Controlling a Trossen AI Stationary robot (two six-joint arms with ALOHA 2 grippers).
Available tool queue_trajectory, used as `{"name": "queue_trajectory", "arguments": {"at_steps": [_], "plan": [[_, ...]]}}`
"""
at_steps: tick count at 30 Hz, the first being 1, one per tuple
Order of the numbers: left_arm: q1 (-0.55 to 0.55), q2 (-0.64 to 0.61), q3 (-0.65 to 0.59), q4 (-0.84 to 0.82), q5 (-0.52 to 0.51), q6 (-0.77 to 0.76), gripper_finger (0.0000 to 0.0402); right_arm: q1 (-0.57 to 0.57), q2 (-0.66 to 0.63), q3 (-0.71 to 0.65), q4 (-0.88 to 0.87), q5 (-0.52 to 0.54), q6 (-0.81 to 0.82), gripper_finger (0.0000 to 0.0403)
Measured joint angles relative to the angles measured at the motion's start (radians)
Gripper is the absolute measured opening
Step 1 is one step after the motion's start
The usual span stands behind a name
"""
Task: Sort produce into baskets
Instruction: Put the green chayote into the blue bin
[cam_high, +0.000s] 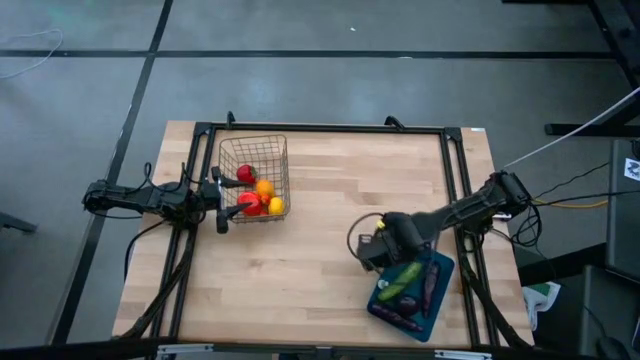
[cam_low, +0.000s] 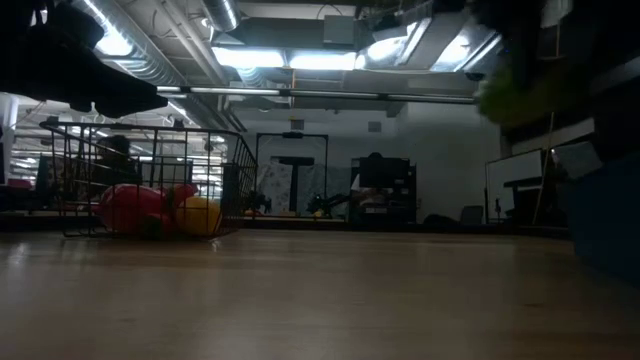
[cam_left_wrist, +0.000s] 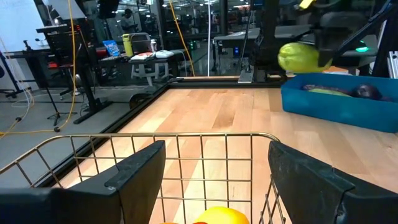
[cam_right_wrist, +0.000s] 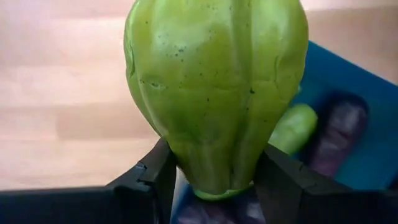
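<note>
The right gripper (cam_right_wrist: 214, 177) is clamped on a green pepper (cam_right_wrist: 217, 93), its two dark fingers pressed against the narrow lower end while the broad, lobed body bulges out ahead of them. The pepper looks like a hollow plastic toy: probably light and fairly stiff, with a smooth, glossy skin that could slip. Its tapering shape suggests a hold lower down on the flanks, where the ribs give the pads something to seat in, would be safer than one on the rounded top. The skin is yellow-green with fine dark specks and shallow lengthwise grooves.

Just beyond the pepper lies the tray (cam_right_wrist: 367, 155), teal-blue, holding a green cucumber (cam_right_wrist: 298, 127) and a dark purple eggplant (cam_right_wrist: 339, 134) side by side. In the high view the pepper hangs over the tray's upper-left corner, so the drop appears close.

Well apart, across the table, the left gripper (cam_high: 222, 203) waits at the wire basket (cam_high: 283, 160) with its fingers spread and empty. The basket holds red tomatoes (cam_high: 246, 174), an orange (cam_high: 264, 187) and a lemon (cam_high: 276, 206).
</note>
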Motion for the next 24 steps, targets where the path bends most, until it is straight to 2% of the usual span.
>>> {"name": "queue_trajectory", "arguments": {"at_steps": [15, 24], "plan": [[0.0, 0.0, 0.0, 0.0, 0.0, 0.0, 0.0281, 0.311, 0.0, 0.006, -0.053, -0.013, 0.357, 0.0177], [0.0, 0.0, 0.0, 0.0, 0.0, 0.0, 0.0281, 0.391, 0.004, -0.038, -0.018, -0.034, 0.48, 0.0202]]}}
